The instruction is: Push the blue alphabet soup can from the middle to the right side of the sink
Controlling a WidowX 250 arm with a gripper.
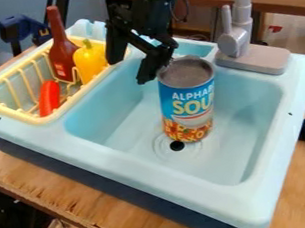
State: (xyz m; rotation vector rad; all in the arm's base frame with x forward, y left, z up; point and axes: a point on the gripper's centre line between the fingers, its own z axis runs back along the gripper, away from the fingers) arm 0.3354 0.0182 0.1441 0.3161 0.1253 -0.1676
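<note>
The black gripper point(129, 71) hangs over the back left part of the sink basin, its two fingers spread apart with nothing between them. A blue soup can point(187, 100) with a grey top stands upright in the basin beside the drain. The right-hand finger is close to the can's upper left edge; whether they touch, I cannot tell. Left of the gripper, a yellow pepper point(91, 61), a brown bottle point(61, 51) and an orange-red elongated object point(48, 98) are in the pale yellow rack point(67, 104).
The light blue toy sink point(111, 150) rests on a wooden table point(44, 188), with raised walls around its basin. A grey faucet point(239, 38) rises from the back right rim, behind the can. Dark blue clamp-like objects show at the left back and right edge.
</note>
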